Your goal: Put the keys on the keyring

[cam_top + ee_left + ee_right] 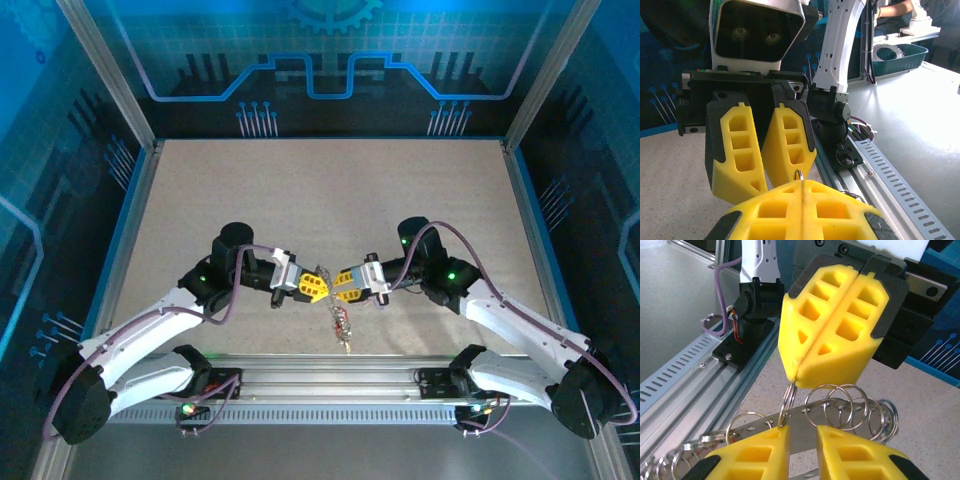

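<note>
My left gripper (318, 287) (801, 184) is shut on the top of a thin round wire keyring (788, 395); a small arc of the ring (798, 174) peeks out above its closed fingertips. From that ring hangs a perforated metal strip (840, 412) carrying several more wire rings (867, 402); the bunch (340, 322) dangles above the table's front edge. My right gripper (345, 285) (802, 432) faces the left one tip to tip, its fingers apart. The held ring's lower end touches the tip of its left-hand finger (765, 440), not between the two. I cannot make out the keys.
A slotted aluminium rail (330, 370) (680, 365) runs along the near table edge under the hanging bunch, with both arm bases bolted to it. The speckled tabletop (330, 200) stretches away behind the grippers, framed by metal posts and blue walls.
</note>
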Motion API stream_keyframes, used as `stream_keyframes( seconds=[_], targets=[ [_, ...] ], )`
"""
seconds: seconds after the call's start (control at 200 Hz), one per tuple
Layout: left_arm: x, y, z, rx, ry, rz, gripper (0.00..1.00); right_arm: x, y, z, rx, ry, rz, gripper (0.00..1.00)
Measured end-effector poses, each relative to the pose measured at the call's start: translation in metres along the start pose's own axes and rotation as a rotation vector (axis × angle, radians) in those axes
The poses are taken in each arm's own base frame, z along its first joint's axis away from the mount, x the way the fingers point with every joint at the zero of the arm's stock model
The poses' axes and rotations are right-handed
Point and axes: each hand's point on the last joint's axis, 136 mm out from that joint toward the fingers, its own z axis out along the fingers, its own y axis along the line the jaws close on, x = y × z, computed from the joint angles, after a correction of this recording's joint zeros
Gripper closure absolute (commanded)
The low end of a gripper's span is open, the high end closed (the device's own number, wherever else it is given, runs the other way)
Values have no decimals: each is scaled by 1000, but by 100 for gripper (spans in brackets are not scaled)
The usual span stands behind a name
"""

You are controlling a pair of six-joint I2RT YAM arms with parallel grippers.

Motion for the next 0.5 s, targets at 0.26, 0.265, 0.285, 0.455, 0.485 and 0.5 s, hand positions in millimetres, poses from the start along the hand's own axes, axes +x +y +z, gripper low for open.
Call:
stream_keyframes(
  seconds=[0.26, 0.265, 0.285, 0.455, 0.485, 0.5],
  targets=[
    [10, 6, 3, -14, 21, -7, 100, 13, -4, 5, 6, 33, 67, 75],
    [10, 7, 3, -16, 23, -6, 100, 13, -4, 5, 7, 34, 68, 75],
    [11, 7, 3, -19, 26, -6, 100, 15, -4, 5, 9, 40, 74, 75],
    [28, 18, 4, -50, 63, -25, 100, 36, -10, 5, 52, 132, 119, 74],
    [32, 21, 5, -55, 72, -34, 100, 40, -11, 4, 61, 150, 128, 74],
    [35, 22, 5, -55, 76, -40, 100, 43, -11, 4, 64, 160, 133, 74]
  ],
)
